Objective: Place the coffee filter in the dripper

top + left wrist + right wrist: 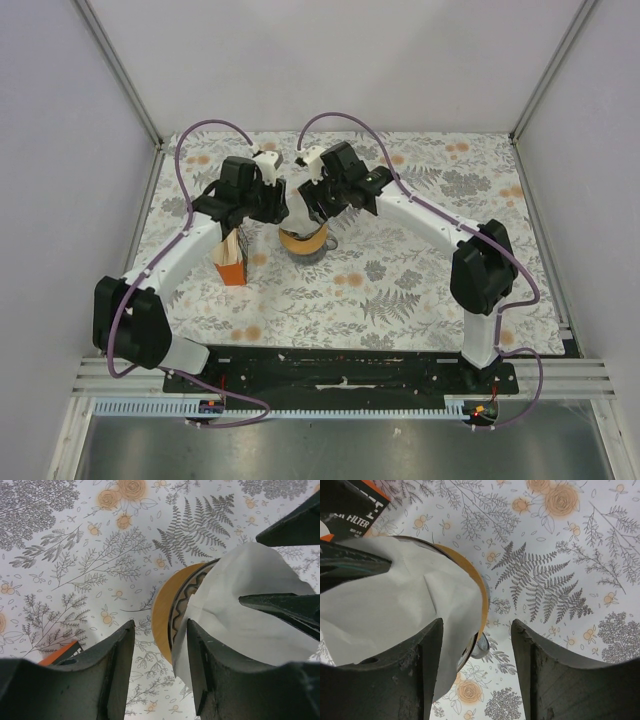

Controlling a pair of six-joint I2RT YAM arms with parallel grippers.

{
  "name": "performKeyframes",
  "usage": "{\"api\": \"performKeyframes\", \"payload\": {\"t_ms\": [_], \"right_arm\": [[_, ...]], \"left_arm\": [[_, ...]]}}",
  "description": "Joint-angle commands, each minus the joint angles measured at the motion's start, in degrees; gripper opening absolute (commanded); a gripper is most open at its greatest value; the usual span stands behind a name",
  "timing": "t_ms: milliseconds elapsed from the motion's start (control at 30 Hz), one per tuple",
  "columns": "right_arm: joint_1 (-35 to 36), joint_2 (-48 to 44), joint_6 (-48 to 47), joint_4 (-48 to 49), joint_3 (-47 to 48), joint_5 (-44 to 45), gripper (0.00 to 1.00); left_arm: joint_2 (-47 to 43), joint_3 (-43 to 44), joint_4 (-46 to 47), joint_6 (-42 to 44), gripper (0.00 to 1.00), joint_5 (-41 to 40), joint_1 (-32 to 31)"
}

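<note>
Coffee filter [220,615] resting in the dripper [162,611] (orange packet [230,262] just beside it); left fingers [117,652] and right fingers [532,652], each pair apart, over its rim.

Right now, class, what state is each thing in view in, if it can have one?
coffee filter: opened out, rumpled, sitting in the dripper.
dripper: upright, with the filter inside it.
left gripper: open, gripping nothing, at the filter's edge.
right gripper: open, astride the dripper's rim.
filter packet: standing upright.
</note>
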Motion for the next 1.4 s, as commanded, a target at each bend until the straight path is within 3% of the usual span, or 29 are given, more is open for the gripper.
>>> {"api": "performKeyframes", "payload": {"t_ms": [0, 433, 767, 1000, 1167, 1367], "right_arm": [[-0.04, 0.55, 1.05, 2.19, -0.61, 0.39, 0.63], [-0.04, 1.43, 0.87, 2.28, -1.32, 1.45, 0.63], [-0.04, -0.59, -0.62, 2.81, -1.40, -3.30, 0.63], [-0.22, -0.77, -0.18, 3.33, -1.58, -4.18, 0.63], [-0.30, -0.77, 0.17, 3.86, -1.84, -4.88, 0.62], [-0.66, -1.65, 0.52, 4.56, -3.25, -4.97, 0.61]], "left_arm": [[-1.18, -1.29, 3.64, 3.31, 0.52, -3.58, 0.01], [-1.26, -1.99, 4.53, 5.42, 0.52, -5.08, -0.60], [-1.62, 2.31, 3.82, 5.69, 0.58, 9.68, -0.60], [2.51, 3.72, 4.52, 6.74, 0.58, 8.46, -0.60], [4.36, 3.46, 5.14, 7.09, 0.47, 6.80, -0.60], [3.66, 2.49, 5.58, 7.70, 0.22, 3.54, -0.87]]}}
